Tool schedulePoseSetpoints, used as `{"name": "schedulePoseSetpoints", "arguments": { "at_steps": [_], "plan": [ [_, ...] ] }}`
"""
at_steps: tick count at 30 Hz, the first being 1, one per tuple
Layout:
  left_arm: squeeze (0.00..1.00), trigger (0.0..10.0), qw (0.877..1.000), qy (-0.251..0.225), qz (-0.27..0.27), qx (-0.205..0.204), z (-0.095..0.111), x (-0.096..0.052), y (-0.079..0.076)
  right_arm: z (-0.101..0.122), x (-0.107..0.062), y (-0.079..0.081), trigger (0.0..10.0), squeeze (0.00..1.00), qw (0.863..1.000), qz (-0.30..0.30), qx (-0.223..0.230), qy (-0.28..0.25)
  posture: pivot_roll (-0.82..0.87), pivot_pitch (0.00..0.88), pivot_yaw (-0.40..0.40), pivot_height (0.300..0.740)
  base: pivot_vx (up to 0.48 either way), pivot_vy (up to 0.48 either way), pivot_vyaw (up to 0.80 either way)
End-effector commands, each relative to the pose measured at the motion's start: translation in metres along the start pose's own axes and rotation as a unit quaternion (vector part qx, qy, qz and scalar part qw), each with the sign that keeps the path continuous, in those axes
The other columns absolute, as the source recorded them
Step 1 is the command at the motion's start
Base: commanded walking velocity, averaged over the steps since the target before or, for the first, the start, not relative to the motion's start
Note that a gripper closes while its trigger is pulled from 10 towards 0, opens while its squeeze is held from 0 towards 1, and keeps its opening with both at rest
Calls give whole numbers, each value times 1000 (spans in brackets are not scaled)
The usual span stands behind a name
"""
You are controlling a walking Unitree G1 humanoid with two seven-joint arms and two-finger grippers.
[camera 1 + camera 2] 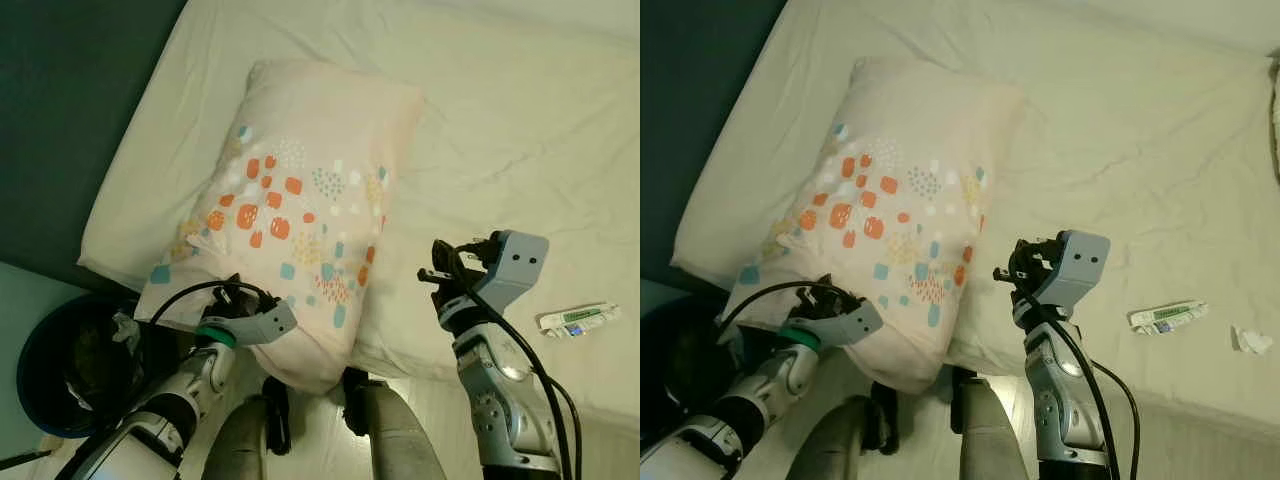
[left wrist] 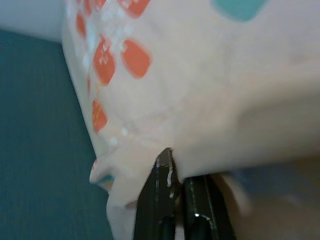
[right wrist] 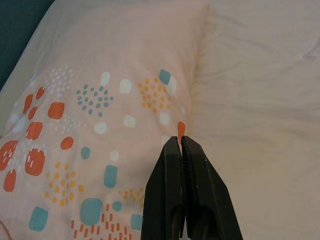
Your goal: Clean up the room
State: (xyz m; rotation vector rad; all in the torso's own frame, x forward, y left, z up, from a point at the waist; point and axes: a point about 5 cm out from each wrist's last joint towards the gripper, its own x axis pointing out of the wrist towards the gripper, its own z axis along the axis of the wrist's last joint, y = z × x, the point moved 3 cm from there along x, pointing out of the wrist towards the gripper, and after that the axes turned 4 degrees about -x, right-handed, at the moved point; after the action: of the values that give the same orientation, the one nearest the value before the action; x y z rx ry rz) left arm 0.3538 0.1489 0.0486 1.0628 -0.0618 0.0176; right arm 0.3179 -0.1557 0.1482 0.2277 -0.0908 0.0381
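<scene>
A pale pink pillow [image 1: 300, 200] with orange and teal patches lies slantwise on the white bed [image 1: 520, 120], its near end hanging over the bed's front edge. My left gripper [image 1: 234, 294] is at the pillow's near left corner; in the left wrist view its black fingers [image 2: 161, 200] are shut with a fold of the pillow's [image 2: 200, 90] fabric at their tips. My right gripper [image 1: 432, 272] hovers just right of the pillow's near right side, shut with nothing in it. In the right wrist view, the right gripper [image 3: 180, 142] points over the pillow's [image 3: 90, 115] right edge.
A white and green tube [image 1: 578, 319] lies on the sheet near the front edge at right, with a crumpled white scrap [image 1: 1250, 340] beyond it. A dark round bin [image 1: 60, 365] stands on the floor left of the bed, under my left arm.
</scene>
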Motion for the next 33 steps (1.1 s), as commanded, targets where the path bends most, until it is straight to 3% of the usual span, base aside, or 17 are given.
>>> {"name": "schedulePoseSetpoints", "arguments": {
  "at_steps": [1, 7, 9, 10, 12, 14, 15, 16, 18, 20, 21, 22, 25, 27, 29, 31, 33],
  "plan": [
    [0, 0, 999, 42, -11, -7, -17, -9, -6, -10, -4, -4, 10000, 0, 1000, -8, 4, 18, -191, 391, 80, 740, 0, 0, 0],
    [0, 0, 990, 114, 33, -75, -33, -6, 7, -11, -4, -4, 10000, 0, 1000, -9, 5, 17, -184, 380, 85, 740, 0, 0, 0],
    [0, 0, 964, 171, 91, -183, -43, -2, 23, -10, -2, -4, 10000, 0, 1000, -9, 6, 15, -171, 363, 87, 740, 0, 0, 0],
    [0, 0, 964, 171, 91, -183, -43, -2, 23, -10, -2, -4, 10000, 0, 1000, -9, 6, 15, -171, 363, 87, 740, 0, 0, 0],
    [0, 0, 928, 194, 157, -275, -45, 4, 42, -9, 2, -4, 10000, 0, 1000, -8, 7, 9, -160, 341, 86, 740, 0, 0, 0],
    [0, 0, 928, 194, 157, -275, -45, 4, 42, -9, 2, -4, 10000, 0, 1000, -8, 7, 9, -160, 341, 86, 740, 0, 0, 0],
    [0, 0, 917, 196, 179, -298, -45, 7, 50, -8, 4, -4, 10000, 0, 1000, -6, 7, 7, -158, 338, 85, 740, 0, 0, 0],
    [0, 10000, 909, 180, 206, -315, -40, 13, 65, -6, 7, -4, 10000, 0, 1000, -5, 7, 4, -148, 321, 82, 740, 0, 0, 0],
    [0, 10000, 905, 167, 223, -323, -36, 18, 75, -6, 9, -4, 10000, 0, 1000, -4, 7, 2, -146, 318, 82, 740, 0, 0, 0],
    [0, 10000, 901, 114, 261, -327, -19, 32, 108, -4, 13, -4, 10000, 0, 1000, -2, 7, -2, -134, 303, 81, 740, 0, 0, 0],
    [0, 10000, 901, 114, 261, -327, -19, 32, 108, -4, 13, -4, 10000, 0, 1000, -2, 7, -2, -134, 303, 81, 740, 0, 0, 0],
    [0, 10000, 900, 89, 278, -323, -11, 38, 124, -3, 15, -3, 10000, 0, 1000, -1, 8, -4, -131, 299, 81, 740, 0, 0, 0],
    [0, 10000, 899, 72, 291, -320, -5, 43, 136, -2, 16, -2, 10000, 0, 1000, 0, 8, -6, -129, 293, 81, 740, 0, 0, 0],
    [0, 10000, 892, 53, 322, -313, 4, 51, 163, -2, 18, -1, 10000, 0, 1000, 2, 9, -8, -130, 281, 84, 740, 0, 0, 0],
    [0, 10000, 892, 53, 322, -313, 4, 51, 163, -2, 18, -1, 10000, 0, 1000, 2, 9, -8, -130, 281, 84, 740, 0, 0, 0],
    [0, 10000, 879, 37, 349, -323, 12, 58, 189, -2, 18, 0, 10000, 0, 1000, 2, 10, -10, -130, 281, 84, 740, 0, 0, 0],
    [0, 10000, 874, 33, 355, -329, 15, 59, 196, -2, 18, 0, 10000, 0, 1000, 2, 10, -11, -130, 281, 84, 740, 0, 0, 0]
  ]
}}
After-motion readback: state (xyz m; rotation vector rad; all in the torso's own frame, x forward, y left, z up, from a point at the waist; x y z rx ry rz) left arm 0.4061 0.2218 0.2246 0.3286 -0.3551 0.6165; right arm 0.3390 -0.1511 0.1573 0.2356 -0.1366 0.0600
